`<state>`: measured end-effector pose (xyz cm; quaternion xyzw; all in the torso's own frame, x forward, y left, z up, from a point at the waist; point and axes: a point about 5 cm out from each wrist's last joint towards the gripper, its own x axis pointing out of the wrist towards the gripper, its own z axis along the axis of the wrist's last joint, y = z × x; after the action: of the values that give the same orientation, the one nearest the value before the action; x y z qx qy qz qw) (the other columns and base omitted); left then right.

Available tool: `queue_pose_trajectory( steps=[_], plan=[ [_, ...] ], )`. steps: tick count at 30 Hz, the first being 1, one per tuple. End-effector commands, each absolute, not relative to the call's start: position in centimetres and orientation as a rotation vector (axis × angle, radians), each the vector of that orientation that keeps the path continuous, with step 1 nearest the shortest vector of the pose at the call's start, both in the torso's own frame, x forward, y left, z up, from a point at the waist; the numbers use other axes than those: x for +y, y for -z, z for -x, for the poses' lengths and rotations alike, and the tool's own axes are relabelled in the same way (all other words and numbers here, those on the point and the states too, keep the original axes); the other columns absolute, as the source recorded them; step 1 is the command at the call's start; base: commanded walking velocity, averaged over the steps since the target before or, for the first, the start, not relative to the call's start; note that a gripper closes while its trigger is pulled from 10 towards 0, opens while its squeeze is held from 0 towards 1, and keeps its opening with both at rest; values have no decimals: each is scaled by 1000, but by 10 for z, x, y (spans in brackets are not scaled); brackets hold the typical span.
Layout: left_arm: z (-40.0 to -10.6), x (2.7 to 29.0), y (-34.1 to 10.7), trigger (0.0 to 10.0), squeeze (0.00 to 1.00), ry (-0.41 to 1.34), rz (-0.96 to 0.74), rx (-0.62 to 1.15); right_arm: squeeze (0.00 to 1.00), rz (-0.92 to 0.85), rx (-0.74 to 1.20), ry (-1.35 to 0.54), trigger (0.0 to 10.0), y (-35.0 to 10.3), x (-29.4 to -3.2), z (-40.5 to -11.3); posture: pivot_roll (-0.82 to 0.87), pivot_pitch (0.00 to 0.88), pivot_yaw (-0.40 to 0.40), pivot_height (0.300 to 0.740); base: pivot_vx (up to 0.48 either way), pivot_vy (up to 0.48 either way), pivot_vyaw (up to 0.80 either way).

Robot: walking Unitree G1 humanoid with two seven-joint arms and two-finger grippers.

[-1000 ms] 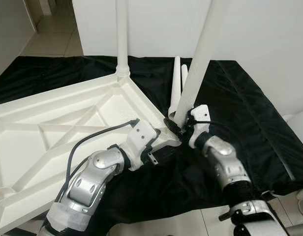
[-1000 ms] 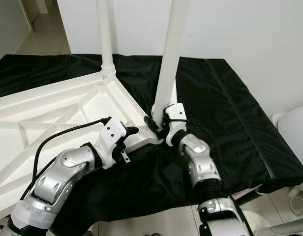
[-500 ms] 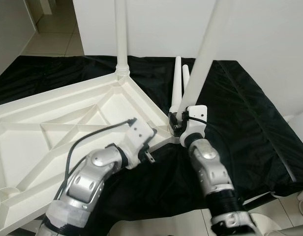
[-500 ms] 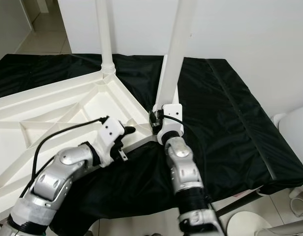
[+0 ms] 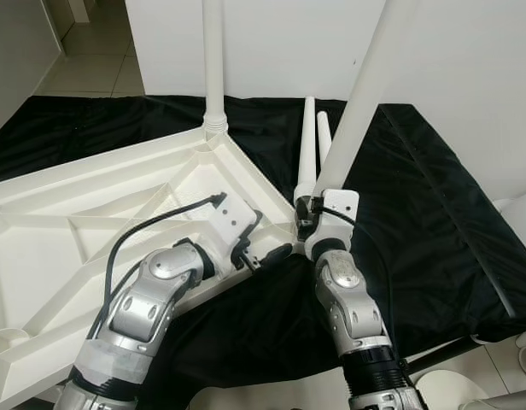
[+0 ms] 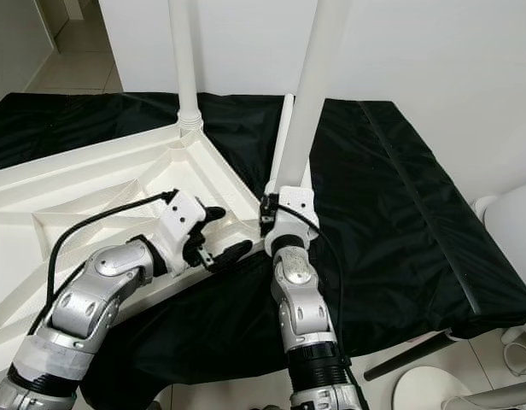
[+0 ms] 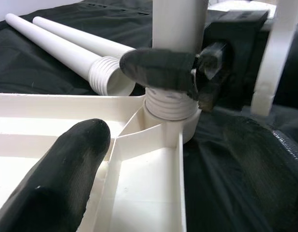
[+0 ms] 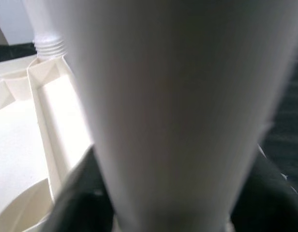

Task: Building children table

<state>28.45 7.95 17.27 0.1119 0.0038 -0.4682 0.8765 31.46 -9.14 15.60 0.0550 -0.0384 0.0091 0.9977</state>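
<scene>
While a black cloth (image 5: 434, 213) is covering the surface beneath everything, the white children's table top (image 5: 92, 222) is lying upside down on it, its ribbed underside facing up and its body spreading toward 9 o'clock. One white leg (image 5: 213, 60) is standing upright in the corner socket at 12 o'clock. A second leg (image 6: 318, 77) is rising from the near corner socket (image 7: 171, 113) at the centre, leaning slightly toward 1 o'clock. The right hand (image 6: 271, 209) is gripping this second leg just above its threaded base, its fingers closed around the tube. The left hand (image 6: 219, 232) is sitting at 9 o'clock of that corner, fingers parted and holding nothing; in the left wrist view one black finger (image 7: 62, 179) is hovering over the table top's rim beside the socket. Two loose spare legs (image 7: 67, 50) are lying side by side on the cloth just beyond the corner, toward 12 o'clock.
</scene>
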Motion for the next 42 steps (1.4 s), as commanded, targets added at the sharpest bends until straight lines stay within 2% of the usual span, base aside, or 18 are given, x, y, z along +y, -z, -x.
queue_pose_trajectory(
  steps=[1,12,13,15,28,38,39,42],
  plan=[
    [-286,78,-171,10000,0,941,-233,3,1000,-127,-68,-14,10000,-154,-91,-312,38,45,-63,740,0,0,0],
    [-281,77,-173,10000,0,977,-214,-11,1000,-118,-93,-156,10000,-155,-105,-309,41,39,-65,740,0,0,0],
    [-281,76,-173,10000,0,980,-214,-12,0,-102,-102,-211,10000,-156,-110,-309,41,39,-65,740,0,0,0],
    [-281,76,-173,10000,0,980,-214,-12,0,-102,-102,-211,10000,-156,-110,-309,41,39,-65,740,0,0,0],
    [-283,72,-176,10000,0,999,-217,-21,0,51,-128,-531,10000,-158,-117,-332,37,34,-48,740,0,0,0],
    [-284,73,-177,10000,0,991,-220,-22,0,142,-90,-632,10000,-151,-124,-345,51,35,-52,740,0,0,0],
    [-284,73,-177,10000,0,987,-219,-23,0,165,-72,-638,7529,-149,-128,-349,51,36,-52,740,0,0,0],
    [-284,73,-177,10000,0,986,-219,-23,0,177,-63,-638,7529,-148,-129,-350,51,36,-52,740,0,0,0]
  ],
)
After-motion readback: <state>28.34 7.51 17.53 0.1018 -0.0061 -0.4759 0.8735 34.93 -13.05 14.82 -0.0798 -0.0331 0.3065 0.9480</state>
